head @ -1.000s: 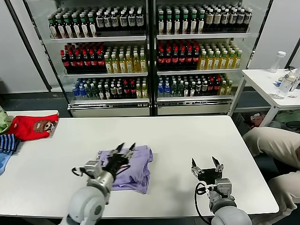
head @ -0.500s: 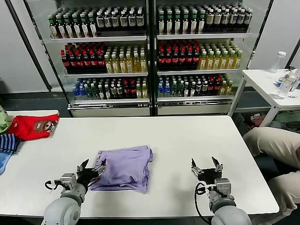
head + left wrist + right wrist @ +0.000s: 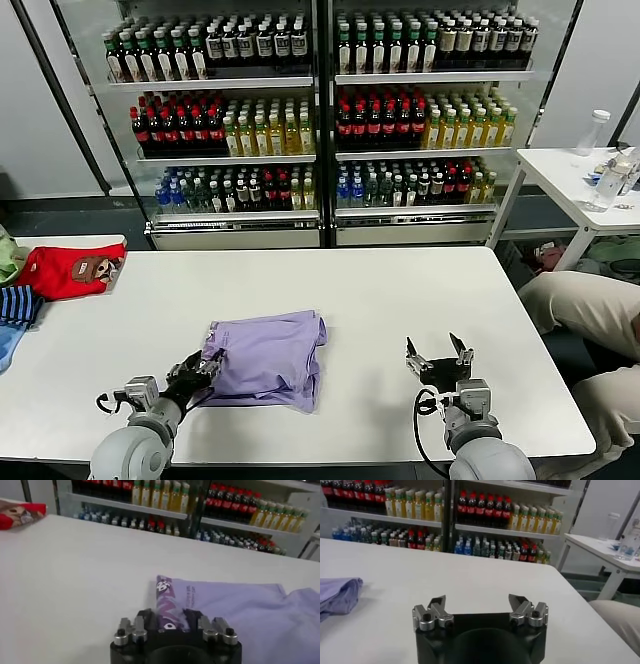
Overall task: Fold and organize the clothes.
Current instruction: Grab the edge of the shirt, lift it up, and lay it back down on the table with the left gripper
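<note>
Lying folded near the front middle of the white smooth-topped table [image 3: 400,290], the lavender short-sleeved cotton T-shirt [image 3: 270,358] forms a soft, rumpled rectangle, plain side up, with layered edges showing along its near right side. Left gripper [image 3: 198,371], black with metal knuckles, sits at the shirt's near left corner. In the left wrist view its fingers [image 3: 145,617] stand on either side of a turned-up strip of the shirt bearing dark purple print [image 3: 167,607]; the lettering is only partly readable. Fingers partly closed around that fold; whether the pads actually press the cloth cannot be made out, since the gripper body hides the contact.

Right gripper [image 3: 438,357] rests apart from the shirt, toward the table's near right, fingers spread wide and empty. In the right wrist view only a rounded lavender edge of the shirt shows, cut off by the frame.

Far left of the table: red garment with a cartoon print [image 3: 70,270], soft and bunched, and a blue striped garment [image 3: 15,310], the latter cut by the frame edge. Behind the table, glass-fronted shelves of bottled drinks [image 3: 320,110], caps in tidy rows. Right edge: a person's beige trouser leg [image 3: 585,310], partly out of view, and a small white side table [image 3: 560,170].
</note>
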`<state>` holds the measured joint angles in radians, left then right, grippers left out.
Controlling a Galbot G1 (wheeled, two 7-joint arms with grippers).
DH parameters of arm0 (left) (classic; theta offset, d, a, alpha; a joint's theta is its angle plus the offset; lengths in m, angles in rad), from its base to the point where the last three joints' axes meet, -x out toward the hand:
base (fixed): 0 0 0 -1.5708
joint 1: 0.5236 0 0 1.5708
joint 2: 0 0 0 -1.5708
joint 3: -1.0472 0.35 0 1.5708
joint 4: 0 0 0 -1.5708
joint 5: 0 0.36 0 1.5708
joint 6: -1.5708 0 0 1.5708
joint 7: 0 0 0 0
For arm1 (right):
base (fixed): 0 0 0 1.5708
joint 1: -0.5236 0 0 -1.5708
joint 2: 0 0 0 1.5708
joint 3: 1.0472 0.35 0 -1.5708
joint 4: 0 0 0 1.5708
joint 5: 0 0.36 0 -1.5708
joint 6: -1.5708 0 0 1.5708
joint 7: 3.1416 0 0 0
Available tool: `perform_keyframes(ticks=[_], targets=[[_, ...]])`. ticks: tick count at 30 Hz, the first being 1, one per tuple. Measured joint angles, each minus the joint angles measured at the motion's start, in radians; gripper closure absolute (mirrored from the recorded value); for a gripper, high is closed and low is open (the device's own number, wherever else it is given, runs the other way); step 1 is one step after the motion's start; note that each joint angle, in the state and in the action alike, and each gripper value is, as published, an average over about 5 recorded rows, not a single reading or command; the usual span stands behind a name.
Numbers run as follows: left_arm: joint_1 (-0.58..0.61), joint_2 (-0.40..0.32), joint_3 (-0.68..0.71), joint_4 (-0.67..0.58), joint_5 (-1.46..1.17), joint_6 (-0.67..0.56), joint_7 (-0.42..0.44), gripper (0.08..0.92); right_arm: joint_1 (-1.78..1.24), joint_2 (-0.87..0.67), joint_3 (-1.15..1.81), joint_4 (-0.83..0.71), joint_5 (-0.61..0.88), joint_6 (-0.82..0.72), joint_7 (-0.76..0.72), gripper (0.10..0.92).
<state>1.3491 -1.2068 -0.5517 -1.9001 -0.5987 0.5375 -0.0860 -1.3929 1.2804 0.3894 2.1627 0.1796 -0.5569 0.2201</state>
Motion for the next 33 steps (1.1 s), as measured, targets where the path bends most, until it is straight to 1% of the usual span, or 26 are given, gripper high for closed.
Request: perform_keyframes(ticks=[10, 14, 19, 23, 29, 33], targets=[[-0.004, -0.012, -0.01, 0.003, -0.071, 0.018, 0.007, 0.796, -0.001, 0.003, 0.002, 0.0, -0.001, 0.001, 0.0, 0.203], [0.003, -0.007, -0.034, -0.02, -0.102, 0.023, 0.003, 0.875, 0.003, -0.001, 0.005, 0.005, -0.001, 0.0, 0.0, 0.203], [0.027, 0.018, -0.128, -0.096, -0.147, 0.032, 0.009, 0.882, 0.014, -0.004, 0.003, 0.006, -0.001, -0.001, -0.001, 0.203], [0.052, 0.065, -0.252, -0.139, -0.156, 0.036, 0.031, 0.882, 0.016, -0.003, 0.0, -0.001, 0.0, 0.002, -0.004, 0.203], [0.086, 0.165, -0.423, -0.126, -0.114, 0.04, 0.116, 0.882, 0.016, -0.011, 0.0, -0.005, 0.003, 0.008, -0.008, 0.203], [0.087, 0.204, -0.461, -0.116, -0.071, 0.041, 0.167, 0.882, 0.017, -0.02, 0.002, 0.0, 0.004, 0.008, -0.008, 0.203]])
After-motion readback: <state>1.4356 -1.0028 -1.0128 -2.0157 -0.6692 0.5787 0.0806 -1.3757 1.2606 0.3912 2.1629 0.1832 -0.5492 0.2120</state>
